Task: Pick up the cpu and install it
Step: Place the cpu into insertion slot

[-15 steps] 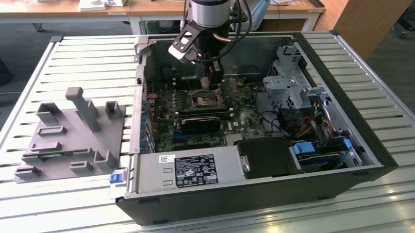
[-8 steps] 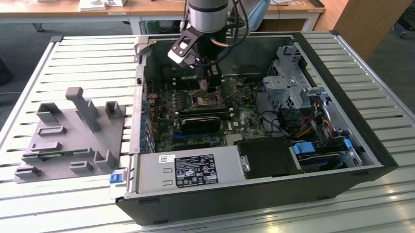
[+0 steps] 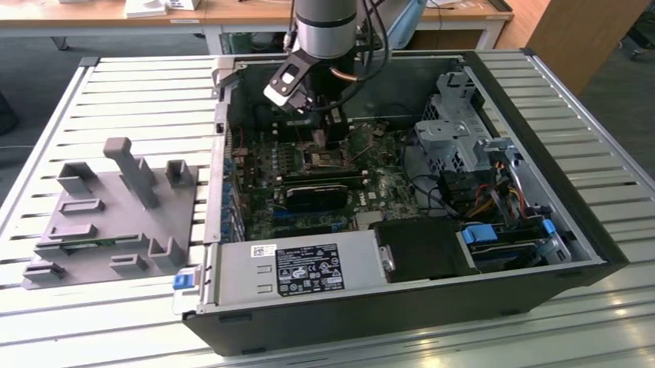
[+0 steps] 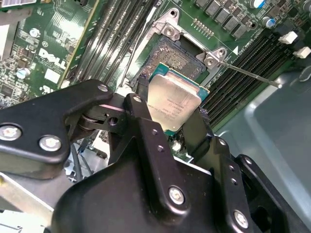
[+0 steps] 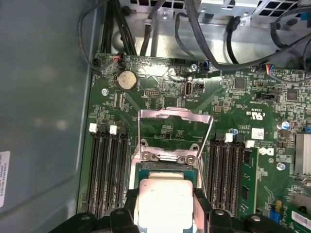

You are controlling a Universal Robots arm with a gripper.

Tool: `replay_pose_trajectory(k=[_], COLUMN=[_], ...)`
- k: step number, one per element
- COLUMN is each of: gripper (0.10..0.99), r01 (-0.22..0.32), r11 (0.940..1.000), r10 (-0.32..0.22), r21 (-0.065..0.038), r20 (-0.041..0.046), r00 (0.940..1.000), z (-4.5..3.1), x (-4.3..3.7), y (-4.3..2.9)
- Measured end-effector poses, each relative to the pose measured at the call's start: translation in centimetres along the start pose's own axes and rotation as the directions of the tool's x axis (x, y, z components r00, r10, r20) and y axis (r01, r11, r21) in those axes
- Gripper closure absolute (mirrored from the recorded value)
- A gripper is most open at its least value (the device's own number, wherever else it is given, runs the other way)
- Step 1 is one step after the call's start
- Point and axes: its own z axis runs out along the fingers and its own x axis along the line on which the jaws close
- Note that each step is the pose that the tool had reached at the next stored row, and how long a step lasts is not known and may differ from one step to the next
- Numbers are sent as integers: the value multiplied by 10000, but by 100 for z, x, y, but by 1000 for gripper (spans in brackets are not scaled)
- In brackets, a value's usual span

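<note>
- I found the gripper clamped on the cpu, pinching two opposite edges.
- Pick-up was done. The cpu hung just above the open socket, not yet seated.
- The load plate stood raised, and memory slots flanked the socket. I judged the approach unobstructed.

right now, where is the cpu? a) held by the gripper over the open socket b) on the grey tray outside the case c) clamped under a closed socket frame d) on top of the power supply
a: in the second wrist view the gripper holds the cpu by its edges over the open socket.
</note>
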Motion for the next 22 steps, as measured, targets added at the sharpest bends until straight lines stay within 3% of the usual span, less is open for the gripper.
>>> replay_pose_trajectory(k=[4, 12, 18, 22], gripper=[553, 553, 553, 553], r01=[-372, -374, -375, -375], r11=[9993, 9993, 9993, 9993], r10=[372, 374, 375, 375], r21=[-5, 16, 18, 18], r20=[28, 51, 52, 52], r00=[9993, 9993, 9993, 9993], z=[52, 169, 196, 255], x=[12, 17, 17, 16], y=[-13, -22, -35, -43])
